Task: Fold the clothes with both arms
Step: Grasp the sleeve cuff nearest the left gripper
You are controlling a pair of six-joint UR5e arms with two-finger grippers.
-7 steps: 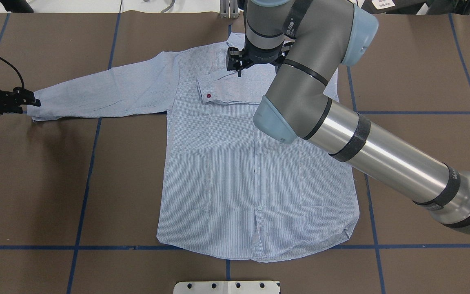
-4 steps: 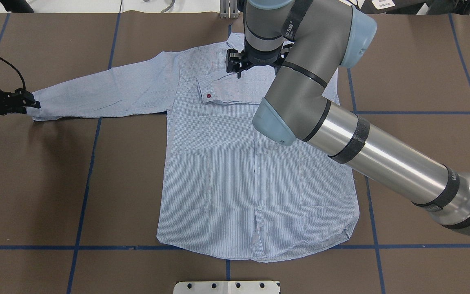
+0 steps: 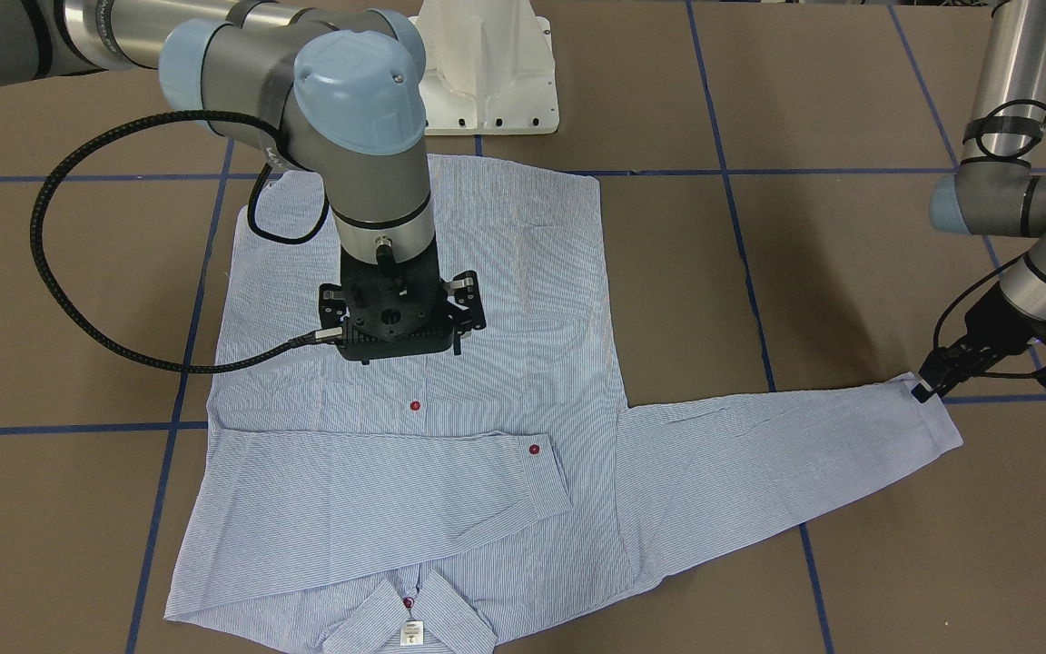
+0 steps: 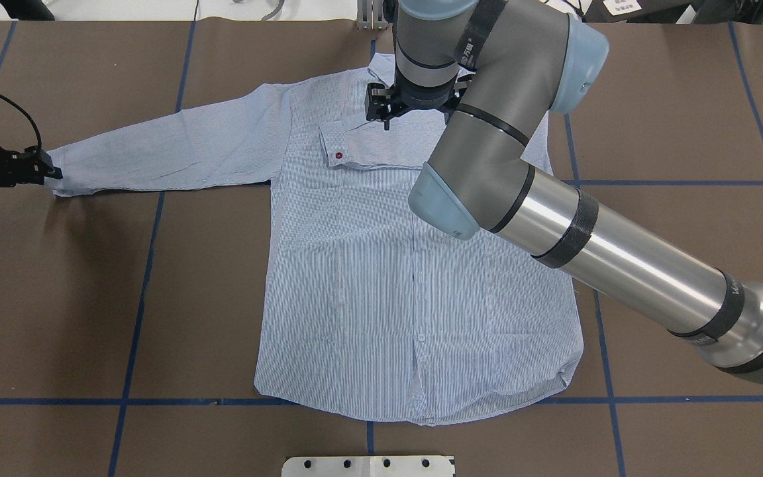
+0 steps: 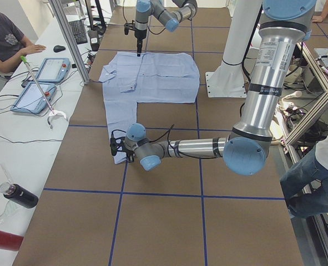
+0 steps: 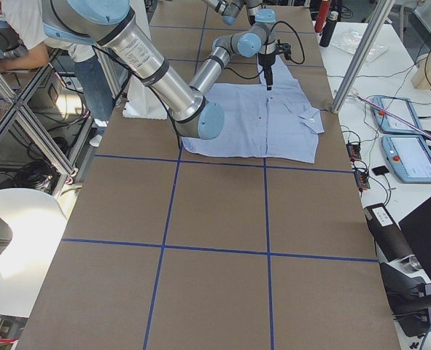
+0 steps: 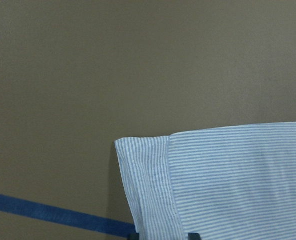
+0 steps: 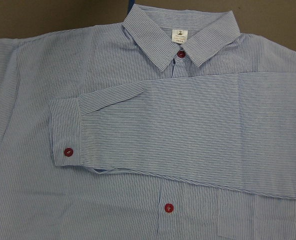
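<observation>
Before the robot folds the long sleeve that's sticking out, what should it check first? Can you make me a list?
1. Other sleeve already folded across the chest: ok.
2. Outstretched sleeve lying straight and flat: ok.
3. Left hand at that sleeve's cuff: ok.
4. Left hand really pinching the cuff: cannot tell.
5. Right hand lifted clear of the shirt: ok.
</observation>
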